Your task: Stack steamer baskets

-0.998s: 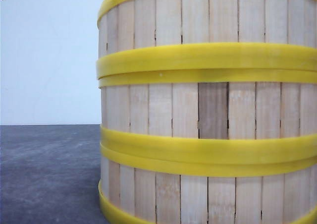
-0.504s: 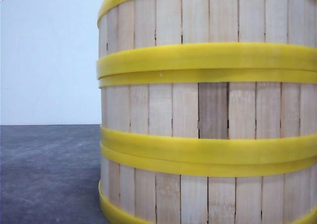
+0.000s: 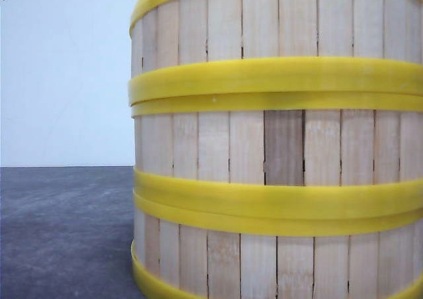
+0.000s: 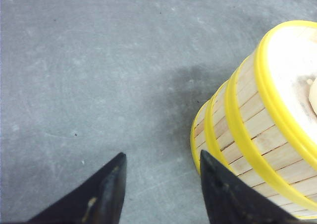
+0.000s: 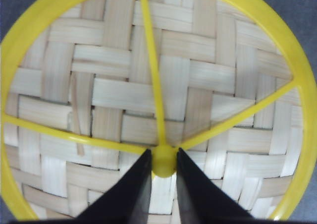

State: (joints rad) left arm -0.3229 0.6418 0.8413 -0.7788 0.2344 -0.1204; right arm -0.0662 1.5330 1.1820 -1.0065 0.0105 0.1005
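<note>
Right gripper [image 5: 163, 177] pinches the yellow hub of a woven lid [image 5: 124, 100]; left gripper [image 4: 161, 192] hangs parted, holding nothing.

Beside the left fingers, three steamer baskets [image 3: 284, 147] stand stacked on the grey table [image 4: 89, 70]. Nothing in the front view has shifted over the last second.

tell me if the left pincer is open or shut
Open: the left pincer's two dark fingers stand apart over bare table, holding nothing, beside the steamer baskets.
</note>
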